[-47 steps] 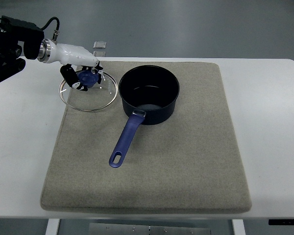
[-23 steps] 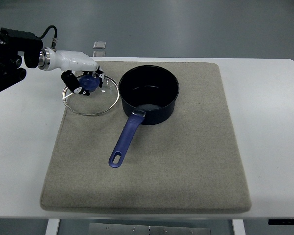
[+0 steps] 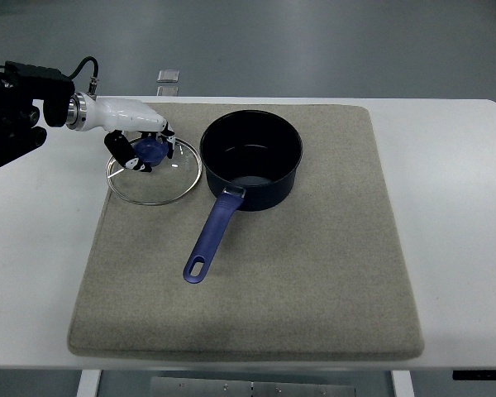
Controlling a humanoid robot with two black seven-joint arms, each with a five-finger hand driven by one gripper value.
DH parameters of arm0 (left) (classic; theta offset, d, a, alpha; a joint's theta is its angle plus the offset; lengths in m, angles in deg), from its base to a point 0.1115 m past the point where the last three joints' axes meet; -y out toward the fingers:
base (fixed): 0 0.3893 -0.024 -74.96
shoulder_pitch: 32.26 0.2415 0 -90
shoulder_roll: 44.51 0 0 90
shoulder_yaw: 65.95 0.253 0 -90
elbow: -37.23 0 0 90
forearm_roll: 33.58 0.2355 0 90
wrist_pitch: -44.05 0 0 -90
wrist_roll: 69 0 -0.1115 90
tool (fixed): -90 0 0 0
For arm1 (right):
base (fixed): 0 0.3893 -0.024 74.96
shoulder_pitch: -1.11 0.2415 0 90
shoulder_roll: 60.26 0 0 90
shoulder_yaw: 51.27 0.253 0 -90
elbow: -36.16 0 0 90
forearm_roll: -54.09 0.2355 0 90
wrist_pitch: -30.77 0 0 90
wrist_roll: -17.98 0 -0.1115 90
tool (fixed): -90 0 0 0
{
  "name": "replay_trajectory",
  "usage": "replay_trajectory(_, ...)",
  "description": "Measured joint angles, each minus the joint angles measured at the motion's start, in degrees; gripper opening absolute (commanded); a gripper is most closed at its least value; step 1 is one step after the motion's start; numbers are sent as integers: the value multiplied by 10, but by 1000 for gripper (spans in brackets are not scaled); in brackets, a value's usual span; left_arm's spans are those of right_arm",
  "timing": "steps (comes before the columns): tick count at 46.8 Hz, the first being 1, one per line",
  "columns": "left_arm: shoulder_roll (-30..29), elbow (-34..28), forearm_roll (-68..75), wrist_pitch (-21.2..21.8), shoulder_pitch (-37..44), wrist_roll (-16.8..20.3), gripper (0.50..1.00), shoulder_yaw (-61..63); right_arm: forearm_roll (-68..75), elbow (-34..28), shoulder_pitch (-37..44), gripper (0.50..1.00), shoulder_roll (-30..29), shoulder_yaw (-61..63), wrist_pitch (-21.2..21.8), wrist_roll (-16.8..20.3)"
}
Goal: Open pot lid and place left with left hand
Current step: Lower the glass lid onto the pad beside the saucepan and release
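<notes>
On the white table (image 3: 455,190) you see a grey-beige felt mat (image 3: 314,273) that covers most of the work surface. Near the far centre of the mat stands the dark blue saucepan (image 3: 251,159), uncovered, its interior open to the camera. Its long blue handle (image 3: 212,236), with a hanging slot at the end, points toward the near left.

Just left of the saucepan you find the round glass lid with a metal rim (image 3: 154,172). The lid sits at the mat's far left corner, with its left edge reaching the mat border. The lid's right rim is just beside the saucepan wall; you cannot tell whether they touch. You also cannot tell whether the lid lies flat on the mat or is held slightly above it.

The left hand (image 3: 139,142), white with dark fingertips, enters from the left edge on a black arm (image 3: 12,103). Its fingers (image 3: 117,145) are curled around the blue knob (image 3: 154,150) at the lid's centre, so note the hand as gripping the lid by that knob.

Beyond the mat's far edge, a small square grey object (image 3: 168,75) rests on the floor area behind the table.
</notes>
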Motion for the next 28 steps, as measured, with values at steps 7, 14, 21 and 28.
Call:
replay_trajectory(7,1,-1,0,0,1,0,500,0,0,0,0,917,0,0,0,0)
replay_trajectory(14,2,1,1,21,4,0,500,0,0,0,0,917,0,0,0,0)
replay_trajectory(21,2,3,1,28,6,0,627,1,0,0,0,917,0,0,0,0)
replay_trajectory(28,1,4,1,29,9,0,748,1,0,0,0,917,0,0,0,0)
